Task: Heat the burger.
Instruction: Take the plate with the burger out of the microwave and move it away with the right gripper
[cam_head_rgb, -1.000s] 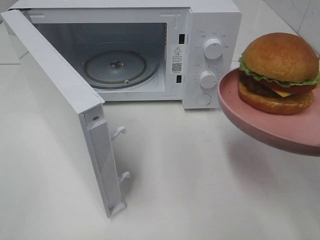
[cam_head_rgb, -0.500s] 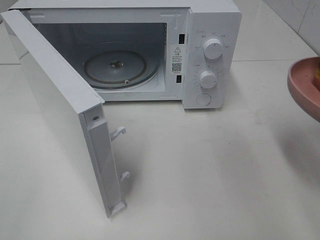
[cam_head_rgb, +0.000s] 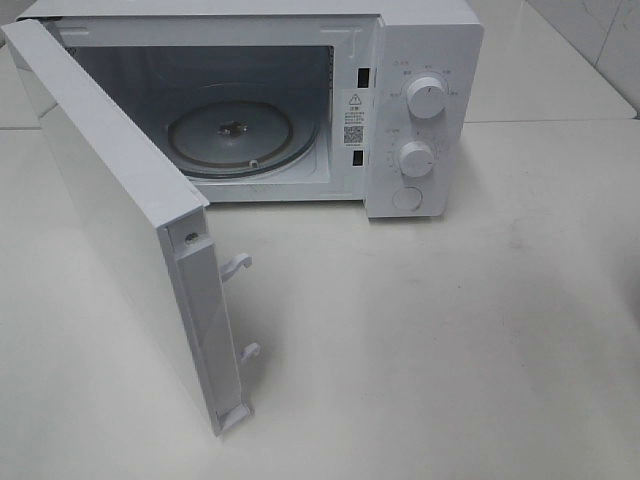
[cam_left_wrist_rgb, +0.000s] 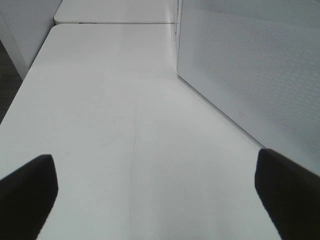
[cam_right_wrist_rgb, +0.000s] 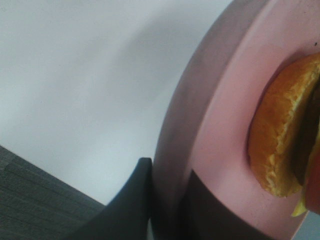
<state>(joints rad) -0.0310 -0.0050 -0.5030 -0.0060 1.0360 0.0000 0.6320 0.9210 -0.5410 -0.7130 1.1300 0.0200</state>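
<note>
The right claw (cam_right_wrist_rgb: 167, 200) is pinched shut on the rim of a pink plate (cam_right_wrist_rgb: 220, 115). One dark finger (cam_right_wrist_rgb: 127, 200) sits under the rim and the other presses on top of it, so the plate edge is squeezed between them. The burger (cam_right_wrist_rgb: 280, 145) sits on the plate, close to the claw, just past the rim that the claw holds. Only the orange-brown bottom bun, a dark strip of patty, a little red and a bit of yellow at its edge show in the right wrist view. Below the plate and claw is the white table (cam_right_wrist_rgb: 75, 75), with a dark floor past its edge.

In the high view, the plate, the burger and both claws are out of the picture. That view shows a white microwave (cam_head_rgb: 420, 60) standing on the table. Its door (cam_head_rgb: 120, 230) is swung wide open. Inside lies a round glass tray (cam_head_rgb: 235, 135) with nothing on it. Two round knobs (cam_head_rgb: 427, 98) sit on the front panel.

The left claw (cam_left_wrist_rgb: 160, 192) is wide open and holds nothing. Its two dark fingertips (cam_left_wrist_rgb: 27, 192) hang apart over the bare table. A flat white panel dotted with fine holes (cam_left_wrist_rgb: 250, 65) stands near it on one side.
</note>
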